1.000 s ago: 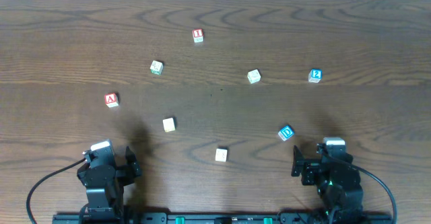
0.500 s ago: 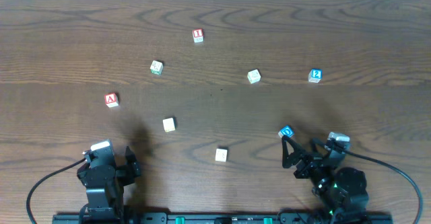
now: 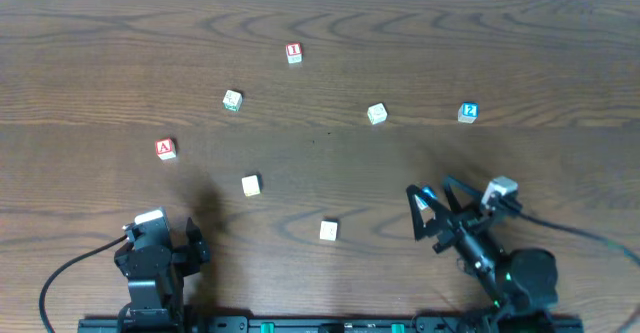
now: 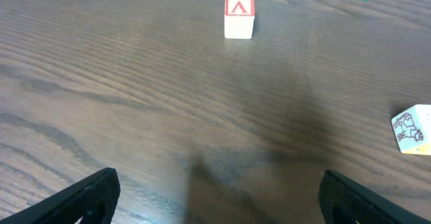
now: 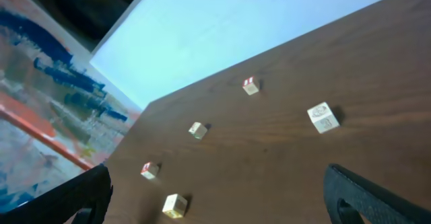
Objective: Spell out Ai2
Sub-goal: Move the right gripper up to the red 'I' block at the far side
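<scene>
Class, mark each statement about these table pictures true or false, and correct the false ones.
1. In the overhead view, the A cube lies left of the I cube. True.
2. The left pincer holds the A cube. False: it is open and empty, and the cube lies on the table ahead of it.
3. The 2 cube touches the I cube. False: they lie well apart.
4. The right pincer is open. True.
</scene>
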